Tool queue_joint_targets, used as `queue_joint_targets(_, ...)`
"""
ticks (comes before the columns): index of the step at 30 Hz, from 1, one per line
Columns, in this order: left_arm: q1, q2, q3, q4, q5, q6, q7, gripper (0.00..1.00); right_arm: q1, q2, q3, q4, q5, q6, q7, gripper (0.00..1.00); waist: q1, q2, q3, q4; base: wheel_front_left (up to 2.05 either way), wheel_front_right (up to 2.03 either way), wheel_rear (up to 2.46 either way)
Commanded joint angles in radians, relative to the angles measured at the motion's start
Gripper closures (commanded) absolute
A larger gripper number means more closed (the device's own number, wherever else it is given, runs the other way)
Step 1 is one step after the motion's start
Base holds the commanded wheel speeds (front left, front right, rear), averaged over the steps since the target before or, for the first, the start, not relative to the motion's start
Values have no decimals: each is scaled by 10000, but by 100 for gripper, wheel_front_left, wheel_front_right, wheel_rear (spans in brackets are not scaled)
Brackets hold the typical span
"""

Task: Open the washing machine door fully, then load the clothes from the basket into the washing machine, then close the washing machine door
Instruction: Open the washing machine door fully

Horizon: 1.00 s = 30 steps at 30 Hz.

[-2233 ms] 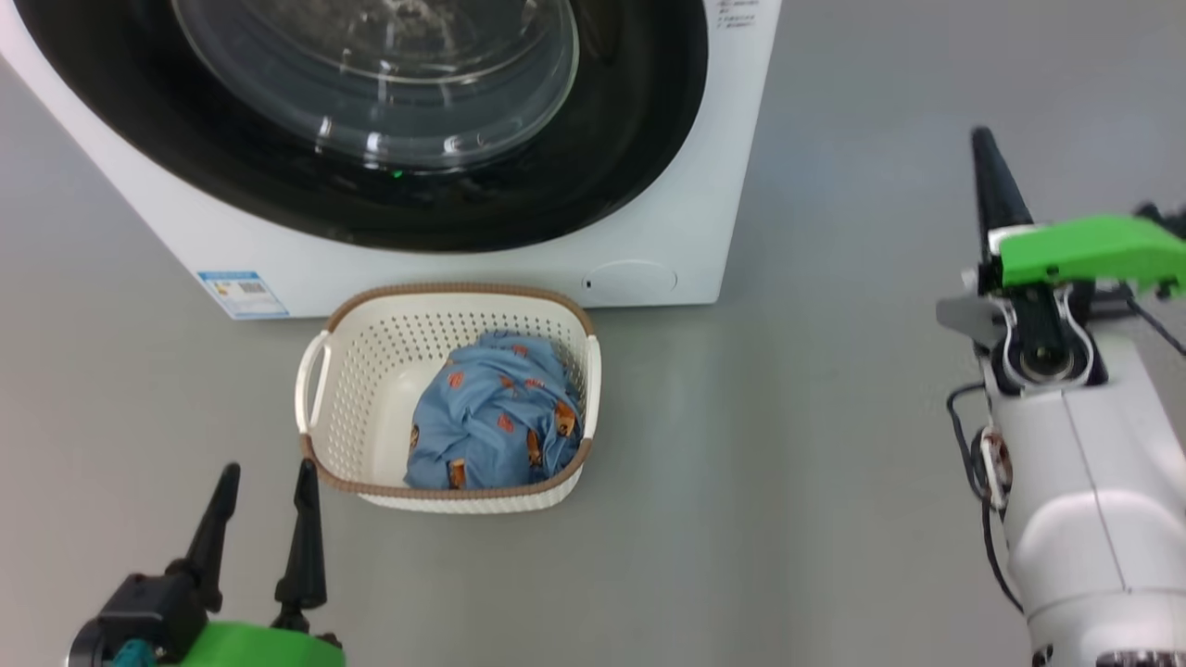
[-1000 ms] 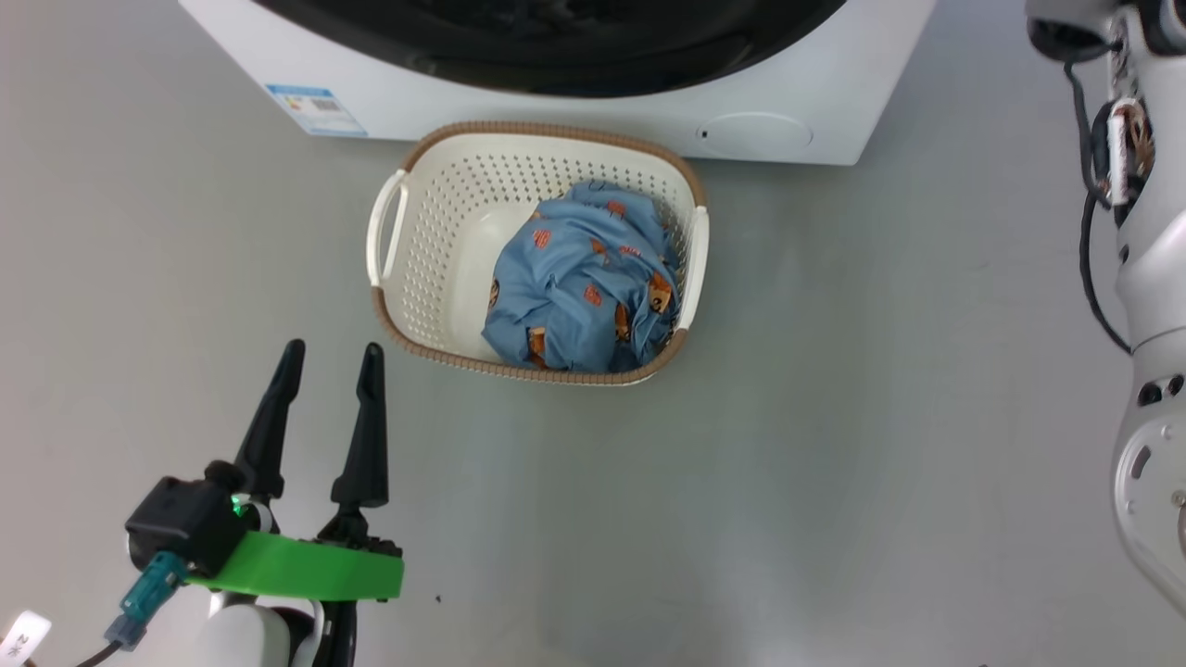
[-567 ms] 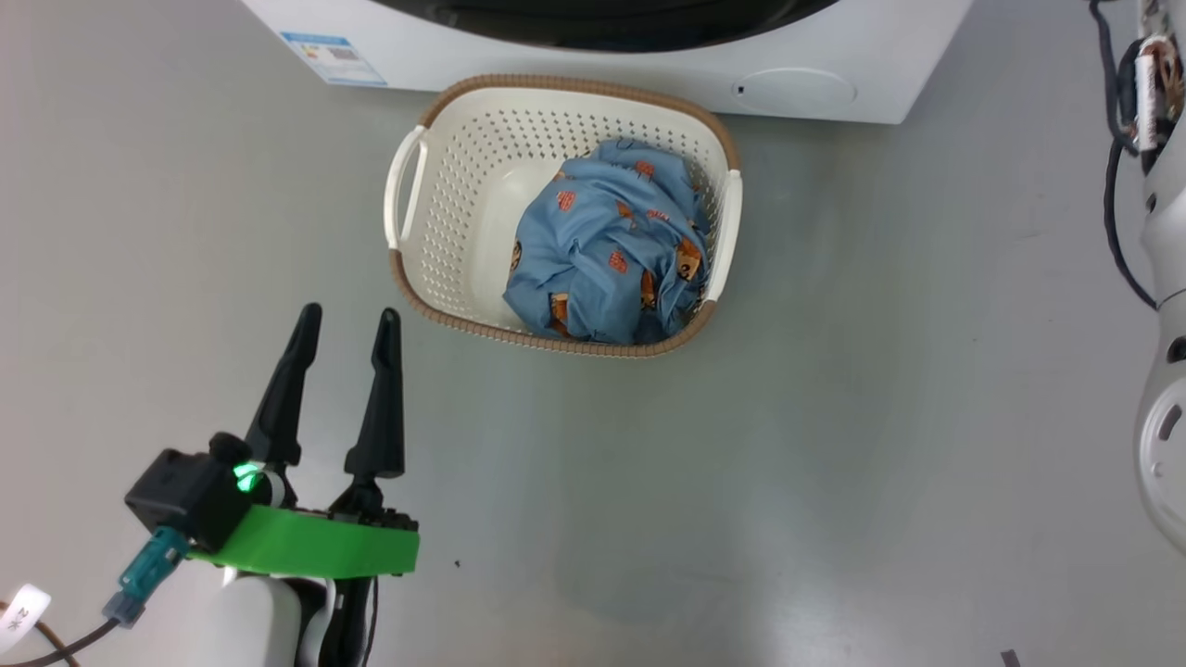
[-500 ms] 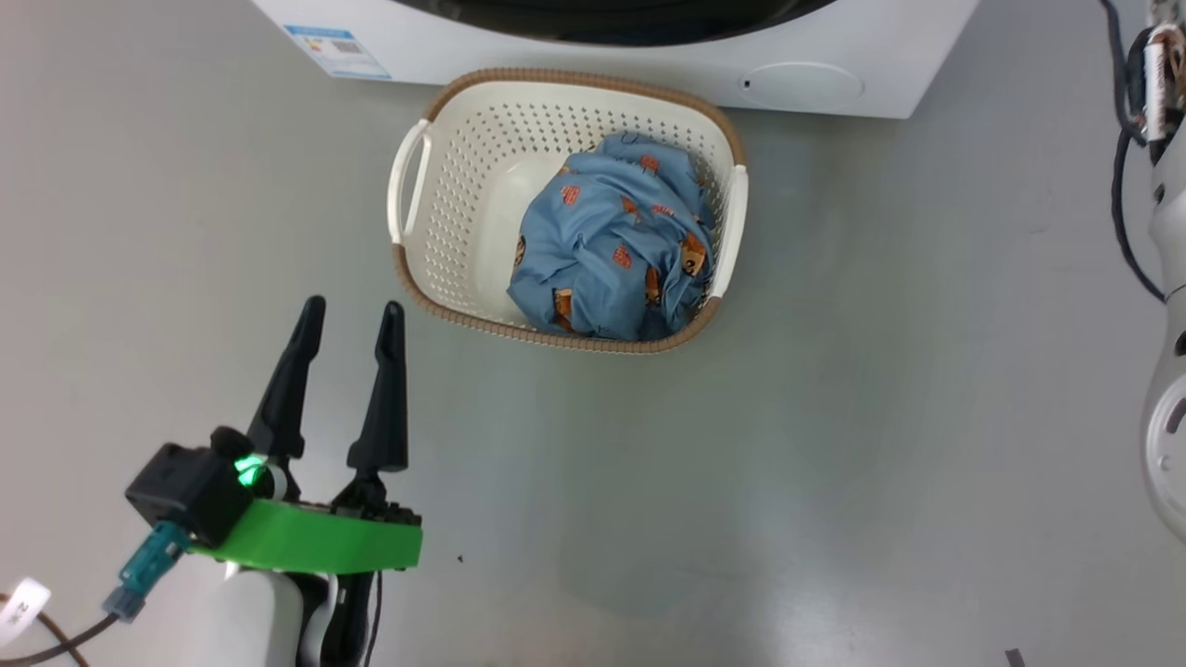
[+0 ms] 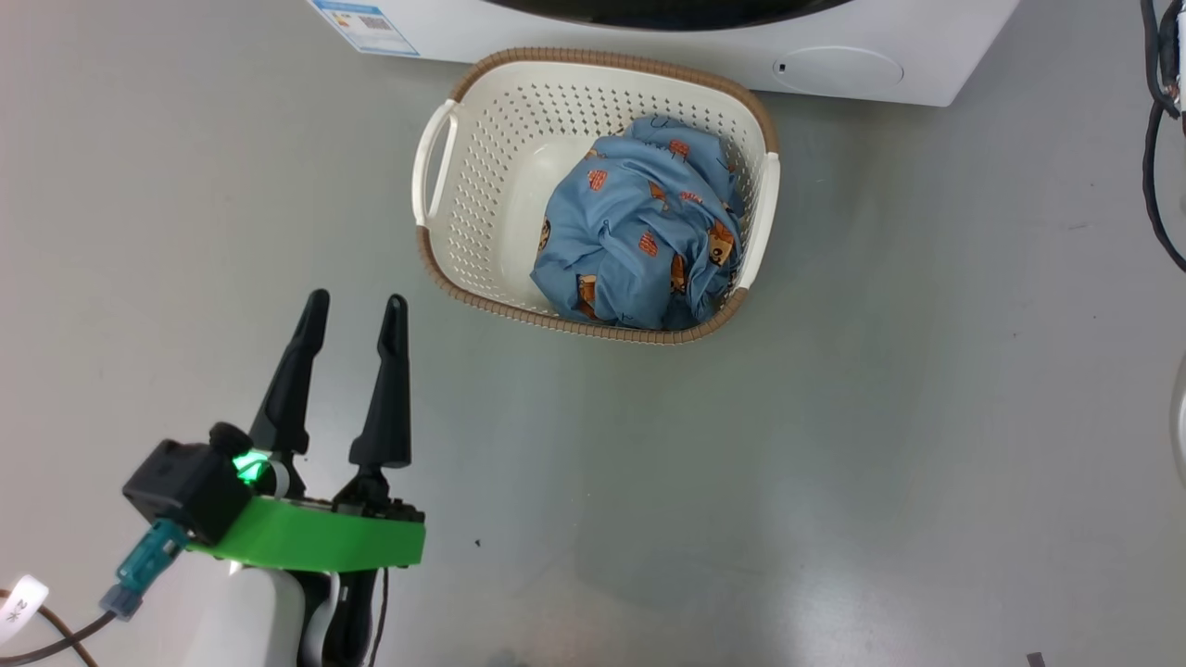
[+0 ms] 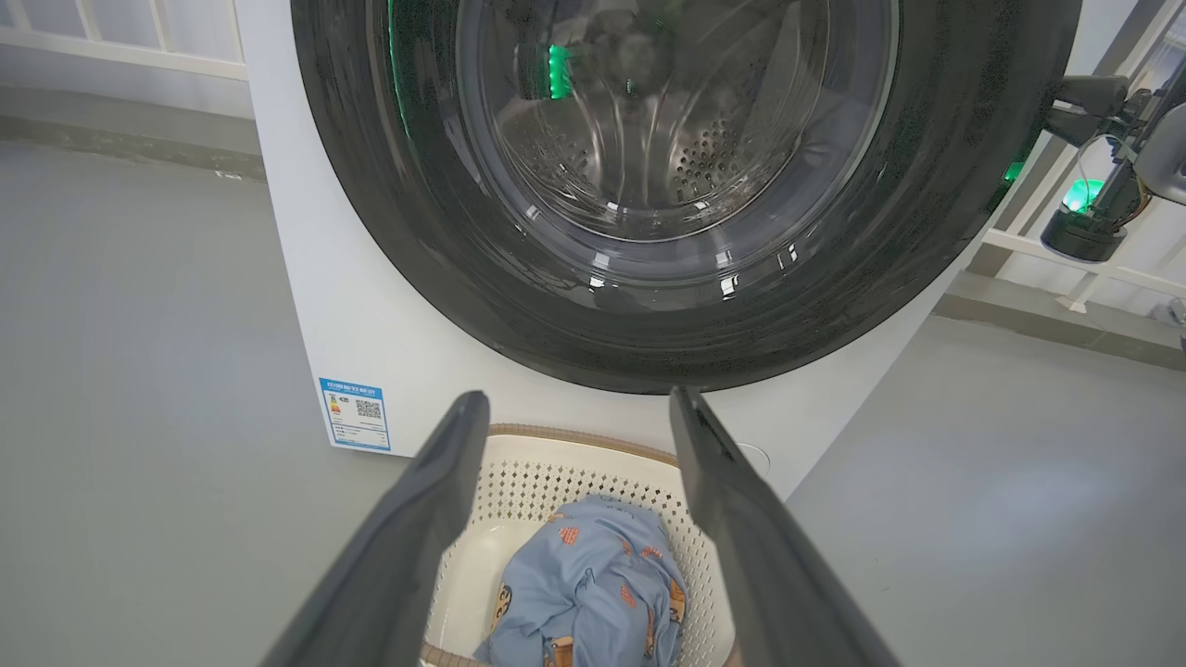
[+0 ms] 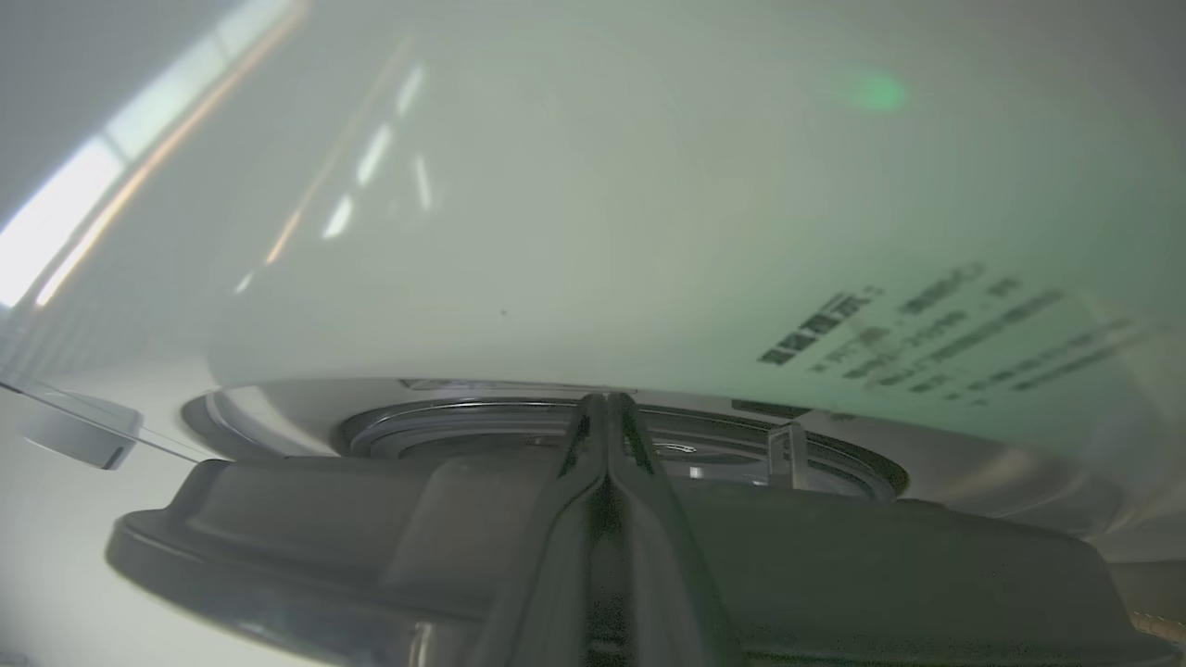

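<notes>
The basket (image 5: 482, 167) holds the clothes (image 5: 639, 241), bunched against its right wall.

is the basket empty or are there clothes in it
Not empty: the clothes lie bunched inside the basket, none over the rim.

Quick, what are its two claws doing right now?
Left gripper: open, holding nothing.
Right gripper: shut, fingers pressed together, nothing between them.

Glossy door (image 6: 927, 185) — perforated plastic basket (image 5: 482, 185)
</notes>
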State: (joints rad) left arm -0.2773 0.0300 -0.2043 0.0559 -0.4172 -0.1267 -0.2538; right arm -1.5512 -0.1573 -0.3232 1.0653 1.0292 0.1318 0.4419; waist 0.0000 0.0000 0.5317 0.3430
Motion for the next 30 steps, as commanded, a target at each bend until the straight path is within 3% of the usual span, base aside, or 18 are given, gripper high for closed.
queue_joint_targets(1,-173,202,287,-298,-23,61,-80,0,-349,410,83,-186,-162,-11,240,100,0,0,7,4,0,0,0)
queue_joint_targets(19,-287,202,533,-546,144,57,-80,0,1117,649,611,-1743,-168,-11,3604,100,0,0,-119,-246,0,0,0)
queue_joint_targets(30,-206,202,652,-707,380,52,-80,0,2644,1047,465,-3083,703,-11,6493,100,0,0,-466,-345,0,0,0)
